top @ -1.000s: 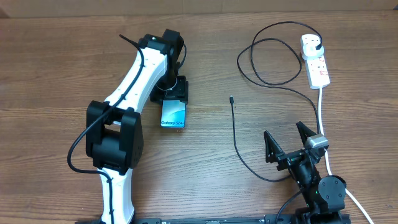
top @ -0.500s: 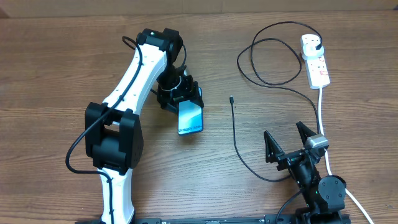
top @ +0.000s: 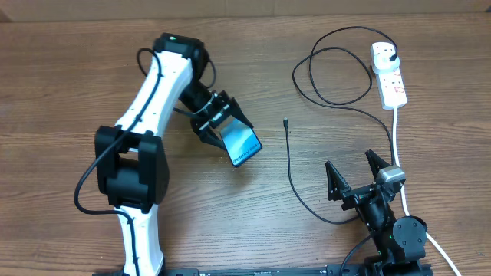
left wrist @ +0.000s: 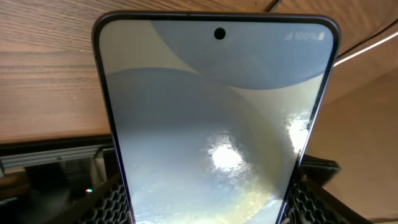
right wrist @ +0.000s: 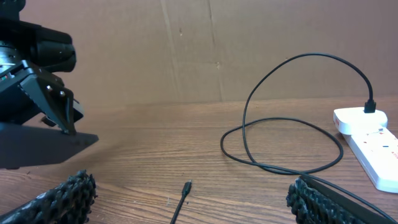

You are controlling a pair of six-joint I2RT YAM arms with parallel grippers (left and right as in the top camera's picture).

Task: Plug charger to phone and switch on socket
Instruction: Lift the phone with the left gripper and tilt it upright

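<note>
**A:** What is the left hand (top: 224,123) doing?

**B:** It is gripping the phone (top: 245,145). Its jaws are partly closed and pressing the two long edges near their middle. The phone is tilting above the desk (top: 61,92), screen up.

**A:** And the right hand (top: 355,173)?

**B:** It is standing wide open near the desk's front edge, holding nothing.

**A:** Where is the charger (top: 290,165) lying?

**B:** Its connector tip (top: 285,123) is resting on bare wood between the phone and the socket (top: 391,78), apart from both. The cable is looping toward the far edge, and its plug (top: 393,55) is sitting in the socket. Open wood is separating the phone from the tip.
</note>
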